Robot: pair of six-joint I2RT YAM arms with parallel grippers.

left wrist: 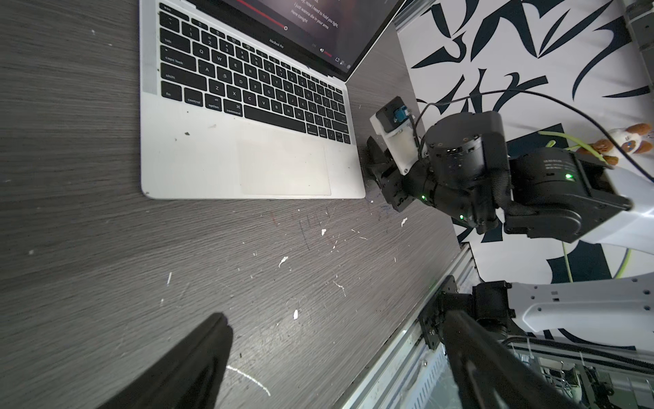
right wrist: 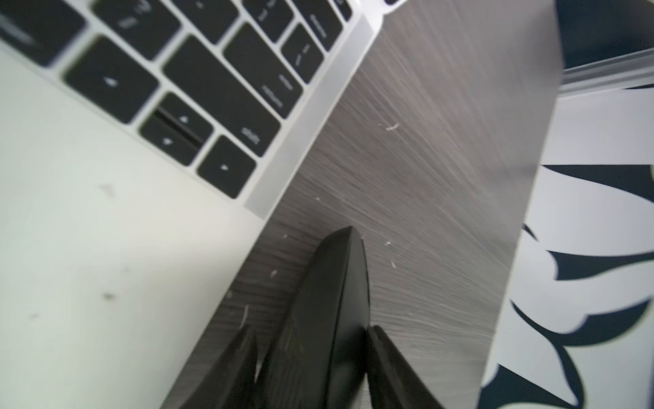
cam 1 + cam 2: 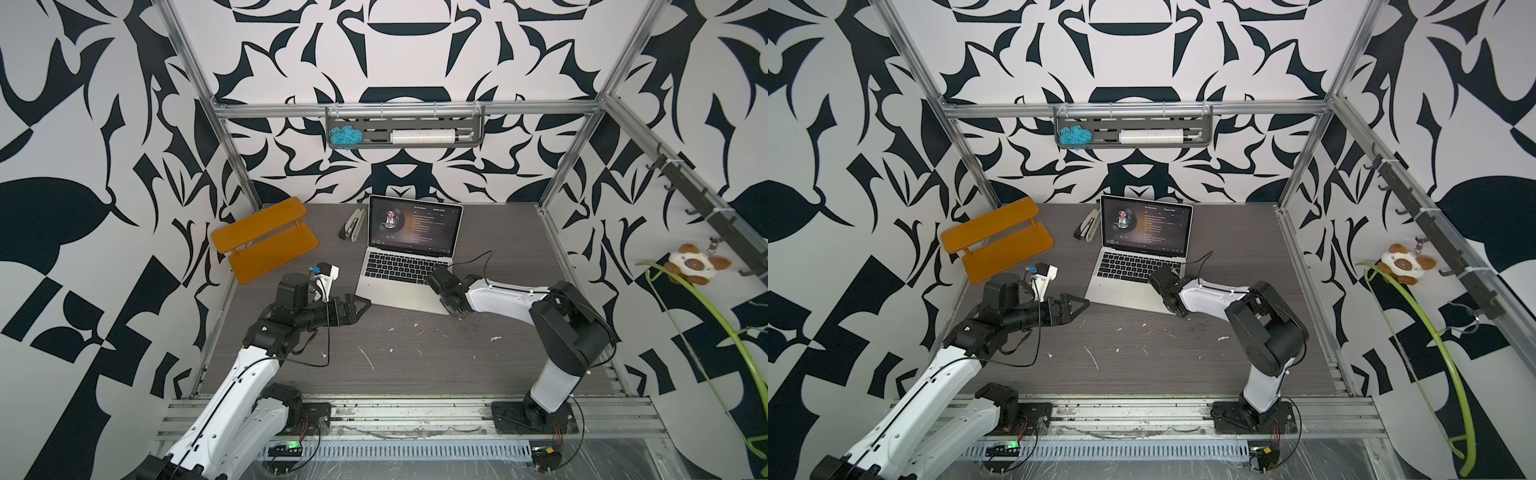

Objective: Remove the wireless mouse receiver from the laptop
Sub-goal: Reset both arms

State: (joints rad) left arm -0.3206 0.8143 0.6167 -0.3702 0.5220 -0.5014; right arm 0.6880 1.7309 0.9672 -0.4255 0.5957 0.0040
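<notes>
You had the right end effector (image 2: 311, 331) low beside the right edge of the laptop (image 3: 399, 291), with its fingers (image 2: 244, 357) flanking a glossy black object (image 2: 329, 283), clamped or not I could not tell. The left end effector (image 3: 360, 304) hung spread wide off the front-left corner. The wireless mouse receiver showed in no view, and your next move called for letting go of the black object and withdrawing. The scuffed grey surface (image 3: 395, 357) sat inside black-and-white patterned walls (image 3: 83, 208).
</notes>
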